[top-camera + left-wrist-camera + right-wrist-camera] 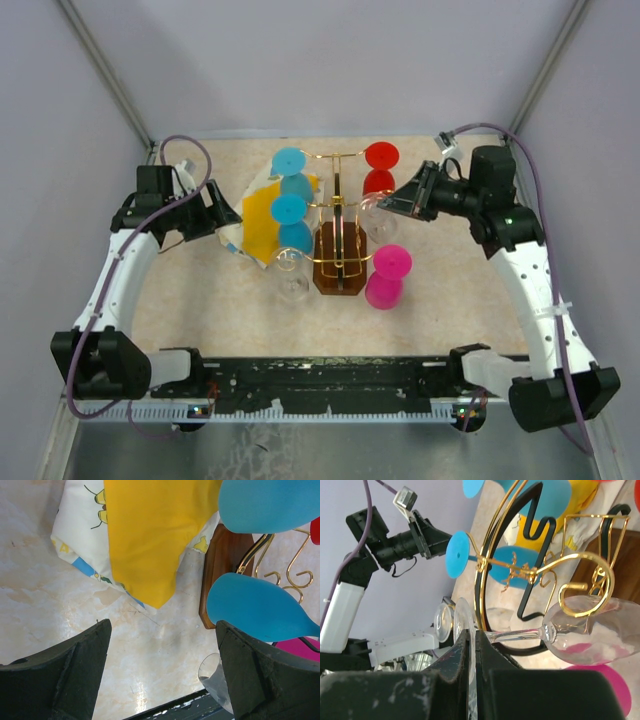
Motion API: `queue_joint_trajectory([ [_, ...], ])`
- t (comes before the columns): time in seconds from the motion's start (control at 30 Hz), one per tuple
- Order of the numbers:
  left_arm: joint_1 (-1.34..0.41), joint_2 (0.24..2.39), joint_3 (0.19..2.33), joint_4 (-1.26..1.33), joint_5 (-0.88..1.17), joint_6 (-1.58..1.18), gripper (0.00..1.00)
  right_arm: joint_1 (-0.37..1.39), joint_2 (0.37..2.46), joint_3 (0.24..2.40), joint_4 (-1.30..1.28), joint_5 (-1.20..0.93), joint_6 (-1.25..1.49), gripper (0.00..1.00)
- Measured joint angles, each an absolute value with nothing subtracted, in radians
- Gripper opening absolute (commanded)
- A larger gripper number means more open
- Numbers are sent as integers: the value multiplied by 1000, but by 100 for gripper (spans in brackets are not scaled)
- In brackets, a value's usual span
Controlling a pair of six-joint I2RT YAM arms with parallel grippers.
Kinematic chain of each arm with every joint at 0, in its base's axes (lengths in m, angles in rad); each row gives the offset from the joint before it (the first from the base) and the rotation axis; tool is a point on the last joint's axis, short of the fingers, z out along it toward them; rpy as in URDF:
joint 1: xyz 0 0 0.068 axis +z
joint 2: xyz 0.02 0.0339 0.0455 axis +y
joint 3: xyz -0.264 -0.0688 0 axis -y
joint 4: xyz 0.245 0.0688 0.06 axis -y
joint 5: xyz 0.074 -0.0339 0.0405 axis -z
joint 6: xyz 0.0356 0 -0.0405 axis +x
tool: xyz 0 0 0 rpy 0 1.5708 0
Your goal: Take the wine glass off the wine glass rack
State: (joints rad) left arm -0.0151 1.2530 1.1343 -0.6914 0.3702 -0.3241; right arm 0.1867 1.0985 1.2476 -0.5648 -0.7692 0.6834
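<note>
The wine glass rack (338, 205) is gold wire on a dark wooden base (340, 268) at the table's middle. My right gripper (397, 203) is shut on the flat foot (463, 627) of a clear wine glass (377, 216), which is held upside down. Its stem (520, 636) runs down to the bowl (592, 632), which lies against a gold scroll-ended arm (580, 560). I cannot tell whether the glass hangs on the arm. My left gripper (228, 215) is open and empty over the table beside the cloth; in its wrist view (162, 630) bare tabletop lies between the fingers.
Two blue glasses (290, 165) (288, 210) and a red one (380, 158) hang on the rack. A pink glass (388, 275) hangs upside down right of the base. Another clear glass (291, 278) is at its left, also in the left wrist view (214, 676). A yellow-and-white cloth (258, 222) lies left.
</note>
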Motion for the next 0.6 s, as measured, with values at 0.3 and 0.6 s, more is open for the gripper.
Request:
queue_joint_trajectory([
  [0.3, -15, 1232, 1132, -694, 370, -322, 91, 163, 1062, 1322, -801, -749, 577, 0],
  [0.6, -15, 1222, 1129, -699, 370, -317, 91, 46, 1084, 1438, -1032, -611, 448, 0],
])
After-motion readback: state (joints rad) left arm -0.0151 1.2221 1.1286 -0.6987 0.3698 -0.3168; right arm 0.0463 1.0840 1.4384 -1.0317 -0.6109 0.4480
